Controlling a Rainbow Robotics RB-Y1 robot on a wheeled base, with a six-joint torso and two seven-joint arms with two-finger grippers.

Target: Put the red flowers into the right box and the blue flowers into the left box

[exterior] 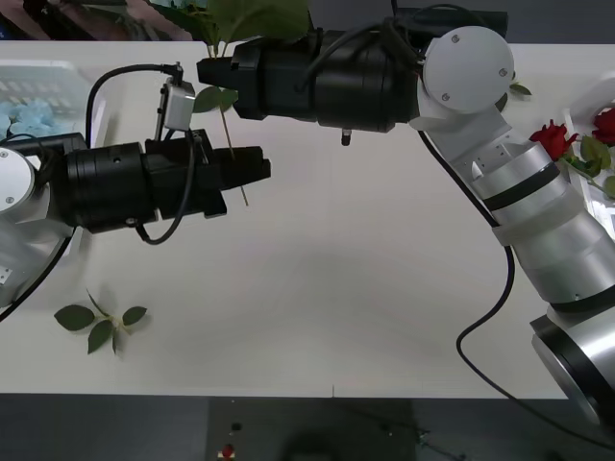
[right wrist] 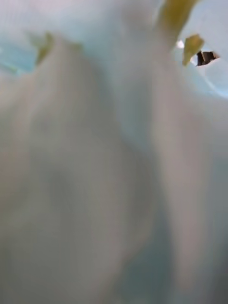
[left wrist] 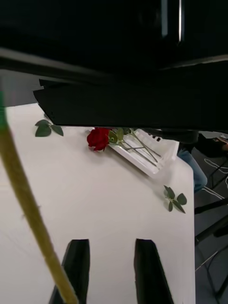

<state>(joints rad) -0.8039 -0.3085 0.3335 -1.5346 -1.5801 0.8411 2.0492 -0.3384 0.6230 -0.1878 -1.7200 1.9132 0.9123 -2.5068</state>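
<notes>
Holding a blue flower's stem [exterior: 233, 163] above the desk [exterior: 365, 288], the right gripper [exterior: 207, 72] sits at 11 o'clock; its fingers are shut. Left gripper [exterior: 259, 171] fingers closing, empty. Red flowers [exterior: 555, 137] lie at 3 o'clock, blue flowers [exterior: 29, 120] at 9 o'clock: sorting looks nearly finished.

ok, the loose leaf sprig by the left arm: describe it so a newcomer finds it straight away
Start at the white table in the front view and go to its near edge on the robot's left, just below the black left arm. There lies the leaf sprig: three dark green leaves on a short stem. Unlike the red flowers far right, it has no bloom.
</notes>
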